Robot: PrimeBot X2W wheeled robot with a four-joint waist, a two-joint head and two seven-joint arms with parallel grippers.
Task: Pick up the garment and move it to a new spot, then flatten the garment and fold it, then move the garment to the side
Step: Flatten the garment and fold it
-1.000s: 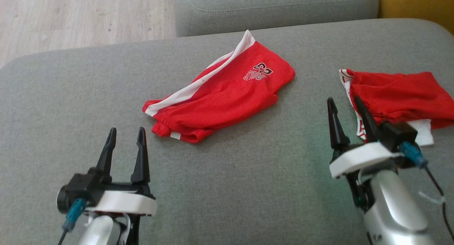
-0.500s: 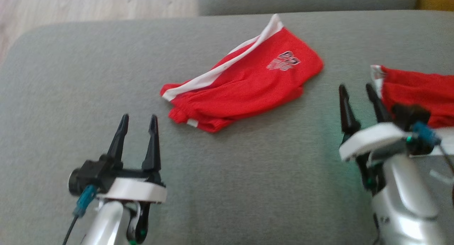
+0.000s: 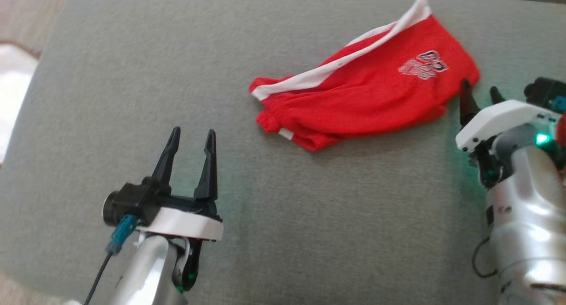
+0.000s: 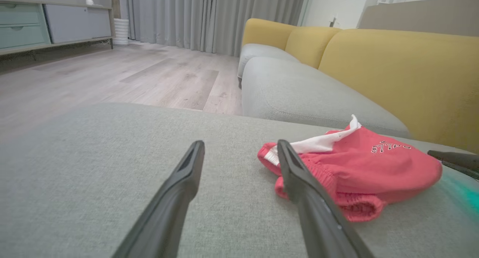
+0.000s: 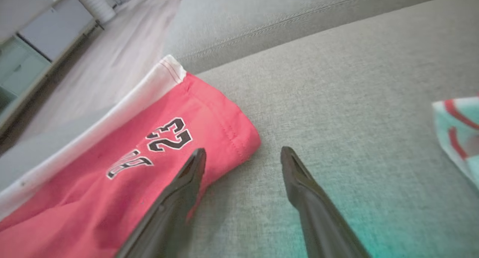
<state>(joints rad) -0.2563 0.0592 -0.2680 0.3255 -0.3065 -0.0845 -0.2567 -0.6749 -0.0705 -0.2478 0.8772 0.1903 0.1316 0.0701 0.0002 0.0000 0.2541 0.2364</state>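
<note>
The garment (image 3: 367,97) is a pair of red shorts with a white side stripe and a "23" print, lying folded on the grey sofa cushion (image 3: 309,216). It also shows in the left wrist view as the garment (image 4: 359,168) and in the right wrist view as the garment (image 5: 123,168). My left gripper (image 3: 191,136) stands open over bare cushion, below and left of the waistband end. My right gripper (image 3: 479,93) is open beside the printed hem corner, its fingertips (image 5: 196,159) just over the fabric edge. Nothing is held.
A second red-and-white cloth (image 5: 458,134) lies to the right on the same cushion. Wooden floor (image 4: 112,74) lies beyond the cushion's far edge, with another grey seat and yellow sofa backs (image 4: 393,71) behind. Bare cushion spreads in front of the shorts.
The head camera has swung left and down, shifting the whole picture right. My right gripper has come closer to the hem corner of the shorts. Both grippers stay open.
</note>
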